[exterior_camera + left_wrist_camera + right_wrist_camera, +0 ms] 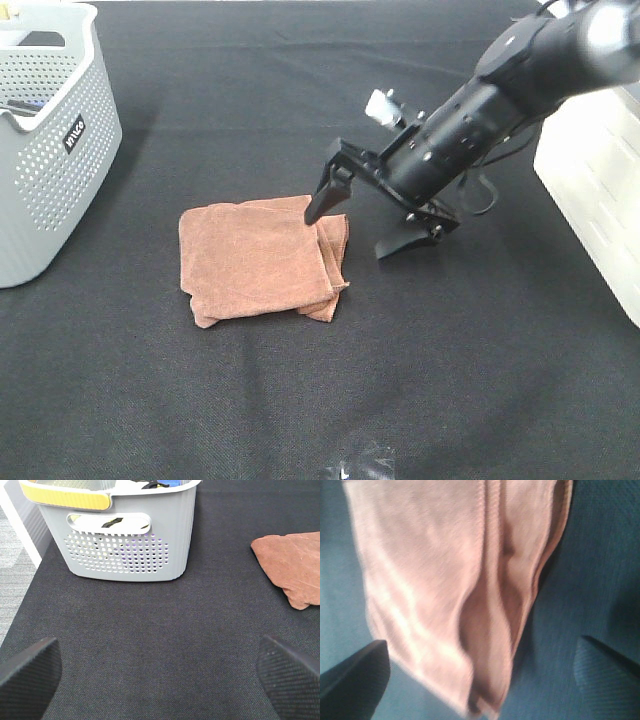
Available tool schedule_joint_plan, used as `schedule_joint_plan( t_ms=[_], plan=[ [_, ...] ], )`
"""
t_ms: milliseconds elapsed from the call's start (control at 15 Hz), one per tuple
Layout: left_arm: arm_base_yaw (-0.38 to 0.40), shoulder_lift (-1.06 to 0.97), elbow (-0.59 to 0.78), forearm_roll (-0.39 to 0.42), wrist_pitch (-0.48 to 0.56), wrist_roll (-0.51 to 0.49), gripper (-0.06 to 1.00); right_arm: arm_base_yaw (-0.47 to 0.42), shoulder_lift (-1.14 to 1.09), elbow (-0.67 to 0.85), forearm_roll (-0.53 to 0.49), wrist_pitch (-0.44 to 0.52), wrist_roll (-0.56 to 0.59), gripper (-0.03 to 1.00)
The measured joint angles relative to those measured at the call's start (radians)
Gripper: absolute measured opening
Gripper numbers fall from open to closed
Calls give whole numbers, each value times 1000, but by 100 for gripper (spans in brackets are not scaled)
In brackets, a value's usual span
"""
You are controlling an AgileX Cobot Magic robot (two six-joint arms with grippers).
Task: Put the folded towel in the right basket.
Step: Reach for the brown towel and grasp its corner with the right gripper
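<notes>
The folded brown towel [260,260] lies flat on the black table, left of centre. It also shows in the left wrist view [295,567] and fills the right wrist view [460,585]. My right gripper [360,222] is open, reaching in from the right; one fingertip hangs over the towel's far right corner, the other hangs over the bare table to the right of it. The right basket [600,180], white, stands at the right edge. My left gripper [160,672] is open and empty over bare table near the left basket.
A grey perforated basket [45,130] stands at the far left with items inside; it also shows in the left wrist view [125,535]. A small clear wrapper [362,465] lies at the front edge of the table.
</notes>
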Motion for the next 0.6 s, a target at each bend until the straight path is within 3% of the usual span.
schedule_joint_plan(
  t_ms=[400, 600],
  plan=[
    [0, 0, 0, 0, 0, 0, 99, 3, 120, -42, 93, -27, -22, 94],
    [0, 0, 0, 0, 0, 0, 99, 101, 175, -72, 201, -55, -61, 90]
  ],
)
